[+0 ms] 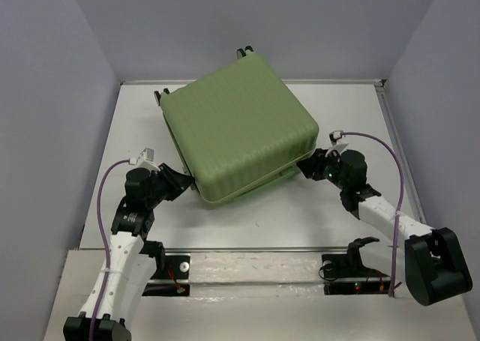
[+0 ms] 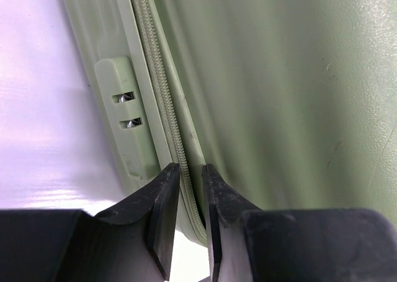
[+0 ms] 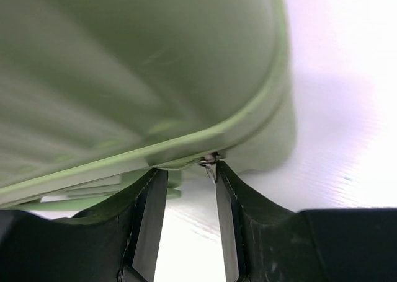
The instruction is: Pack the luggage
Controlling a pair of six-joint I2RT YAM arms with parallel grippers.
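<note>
On the table [image 1: 247, 221], the light-green ribbed suitcase [image 1: 240, 127] lies flat and closed, turned at an angle. Its black wheels [image 1: 244, 52] are at the far side. Both arms meet it at its near corners.

Left gripper [image 1: 185, 182]: the jaws stand at a narrow gap. In the left wrist view the fingers [image 2: 164, 207] straddle the zipper [image 2: 162, 96], which runs along the seam of the shell and passes into the gap. Whether the pads actually pinch it cannot be determined. A moulded block [image 2: 127, 118] with two slots sits on the rim just left of the zipper. The left arm rises from its base and bends forward, with its wrist level against the near-left corner.

Right gripper [image 1: 306, 166]: the jaws are parted wider, with bare table visible between them. They sit under the rounded near-right corner of the shell. In the right wrist view a small metal piece [image 3: 209, 161] hangs from the seam at the tip of one finger [image 3: 231, 220]. Nothing is clamped. The right arm reaches in from the right, forearm angled towards the corner.
</note>
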